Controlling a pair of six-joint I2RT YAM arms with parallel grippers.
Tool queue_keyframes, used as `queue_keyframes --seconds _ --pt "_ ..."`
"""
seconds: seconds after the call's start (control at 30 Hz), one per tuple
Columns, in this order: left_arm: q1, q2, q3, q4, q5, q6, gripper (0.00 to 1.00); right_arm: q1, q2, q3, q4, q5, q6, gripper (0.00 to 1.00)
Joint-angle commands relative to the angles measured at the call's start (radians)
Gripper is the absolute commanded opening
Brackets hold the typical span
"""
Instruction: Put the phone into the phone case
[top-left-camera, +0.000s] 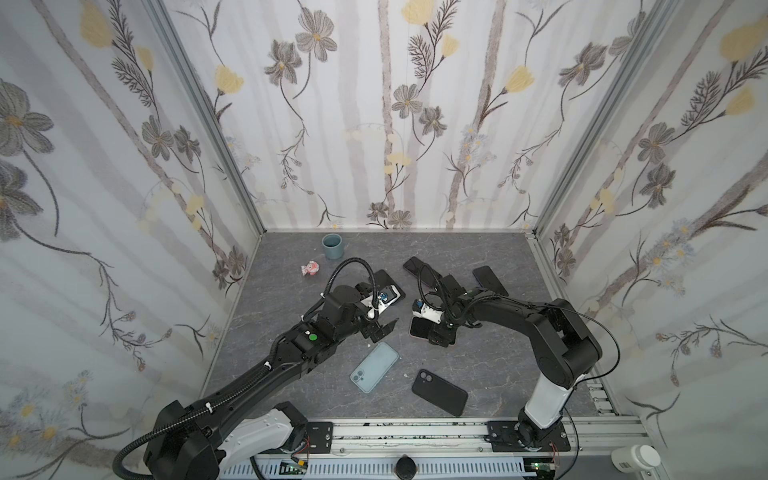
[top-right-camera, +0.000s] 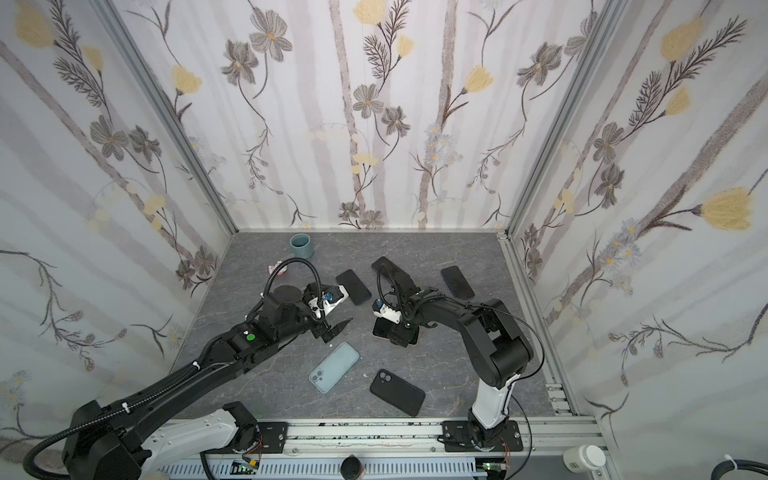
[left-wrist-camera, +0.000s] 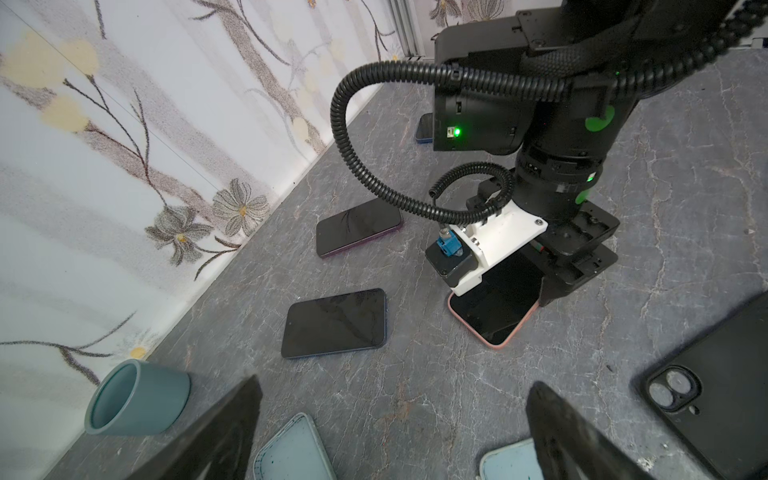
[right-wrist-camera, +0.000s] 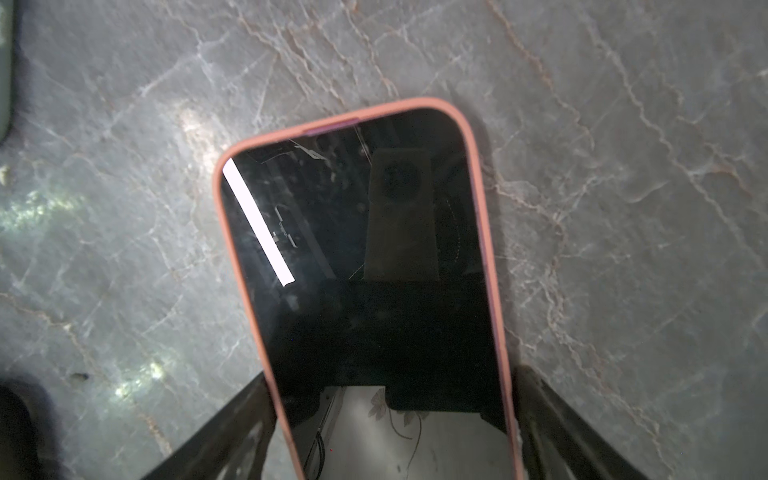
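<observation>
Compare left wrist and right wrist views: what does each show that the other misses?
Left wrist only: cup, bare phones, the open left fingers, and the right arm from outside.
Right wrist only: right fingers flanking the long sides of the pink-cased phone, contact unclear, and the rim wrapping its top corners up close.
Both: the pink-cased phone, screen up on the grey table.

Bare table (top-left-camera: 409, 357) between 2 cases (top-left-camera: 374, 368)
</observation>
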Motion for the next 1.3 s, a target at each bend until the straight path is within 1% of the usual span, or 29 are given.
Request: queue_keyframes --seconds 0.0,0.1,0.17,0.33,0.53,0.67,0.93,1.27 --pt "0.001 0.001 0.003 0.009 -0.013 0.005 1.00 -0.005 -0.006 -0.005 -0.026 0.060 0.074 0.85" --pt "0.001 0.001 0.003 0.010 -0.017 0.006 1.00 -0.014 -0.020 -0.013 -0.025 0.089 0.132 0.84" --pt "0.000 0.003 0.003 0.010 -0.015 0.006 1.00 -0.021 -0.030 -0.024 -0.023 0.104 0.157 0.81" --pt "0.001 0.003 0.003 0.011 -0.018 0.003 1.00 -0.061 -0.042 -0.041 -0.023 0.148 0.234 0.81" --pt "0.000 0.004 0.004 0.011 -0.021 0.002 1.00 -0.150 -0.028 -0.033 -0.025 0.202 0.349 0.81" --pt "0.001 0.005 0.003 0.015 -0.023 0.001 1.00 -0.222 0.000 -0.007 -0.027 0.204 0.436 0.81" --pt "0.001 0.006 0.003 0.018 -0.035 0.000 1.00 -0.310 0.123 0.144 -0.042 0.209 0.594 0.78" --pt "0.001 0.008 0.001 0.024 -0.047 -0.002 1.00 -0.334 0.302 0.409 -0.076 0.209 0.670 0.77"
